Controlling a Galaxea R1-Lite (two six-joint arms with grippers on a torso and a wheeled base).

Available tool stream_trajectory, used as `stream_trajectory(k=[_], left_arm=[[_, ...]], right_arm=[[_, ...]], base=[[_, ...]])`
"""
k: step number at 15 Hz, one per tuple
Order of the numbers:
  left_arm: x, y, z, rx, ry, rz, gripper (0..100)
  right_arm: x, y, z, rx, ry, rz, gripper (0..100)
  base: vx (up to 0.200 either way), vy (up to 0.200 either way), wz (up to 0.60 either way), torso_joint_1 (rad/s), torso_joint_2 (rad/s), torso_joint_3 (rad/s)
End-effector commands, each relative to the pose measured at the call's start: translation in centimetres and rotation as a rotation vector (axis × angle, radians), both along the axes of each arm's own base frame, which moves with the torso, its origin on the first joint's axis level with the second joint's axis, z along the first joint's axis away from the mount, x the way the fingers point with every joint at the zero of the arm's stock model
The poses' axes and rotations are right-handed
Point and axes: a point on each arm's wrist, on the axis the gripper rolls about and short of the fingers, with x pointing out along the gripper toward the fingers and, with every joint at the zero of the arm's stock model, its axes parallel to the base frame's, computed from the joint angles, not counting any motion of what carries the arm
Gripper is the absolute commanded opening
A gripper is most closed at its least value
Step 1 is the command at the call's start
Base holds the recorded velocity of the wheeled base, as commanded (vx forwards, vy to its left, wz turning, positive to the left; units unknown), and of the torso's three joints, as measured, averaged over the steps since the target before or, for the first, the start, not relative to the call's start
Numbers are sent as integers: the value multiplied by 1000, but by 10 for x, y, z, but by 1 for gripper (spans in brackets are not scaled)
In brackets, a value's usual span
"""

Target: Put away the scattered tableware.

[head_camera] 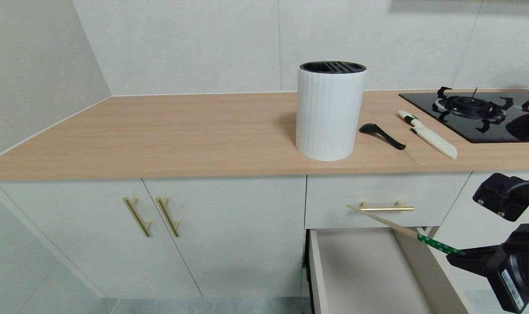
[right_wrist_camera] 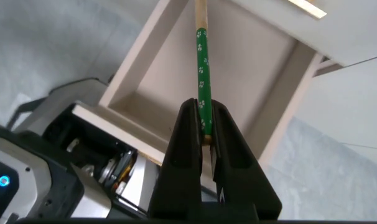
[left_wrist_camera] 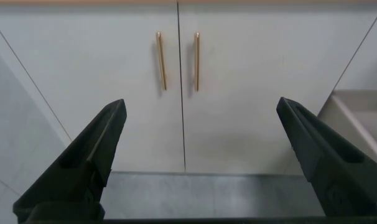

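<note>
My right gripper (head_camera: 458, 257) (right_wrist_camera: 204, 134) is shut on the green-patterned end of a wooden chopstick (head_camera: 399, 230) (right_wrist_camera: 202, 62), held slanted above the open drawer (head_camera: 360, 270) (right_wrist_camera: 195, 87) below the counter. On the counter lie a black spoon (head_camera: 382, 135) and a white knife (head_camera: 428, 133) with a white handle, both to the right of the white ribbed utensil holder (head_camera: 329, 111). My left gripper (left_wrist_camera: 201, 162) hangs open low in front of the cabinet doors (left_wrist_camera: 179, 87), holding nothing.
A black gas stove (head_camera: 482, 111) occupies the counter's right end. The wooden counter (head_camera: 159, 131) stretches left of the holder. Gold handles mark the cabinet doors (head_camera: 151, 216) and the upper drawer (head_camera: 386, 208). Grey floor lies below.
</note>
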Motion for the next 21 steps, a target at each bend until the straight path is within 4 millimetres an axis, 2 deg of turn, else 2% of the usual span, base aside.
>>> stream_trajectory(k=[1,12,18,21], left_arm=[[0,0,0,-1,0,1,100],[0,0,0,-1,0,1,100],[0,0,0,-1,0,1,100],[0,0,0,-1,0,1,100]], right_arm=[[2,1,-3,-8,12,0,0],[6,3,-6,-19,23,-8,0],[12,6,-10,-34,45,-11,0],[27,15,-27,-82,119,-17,0]], base=[[0,0,0,-193,481,281],[0,0,0,-143,442,295],[0,0,0,-13,53,35],[0,0,0,0,0,0]])
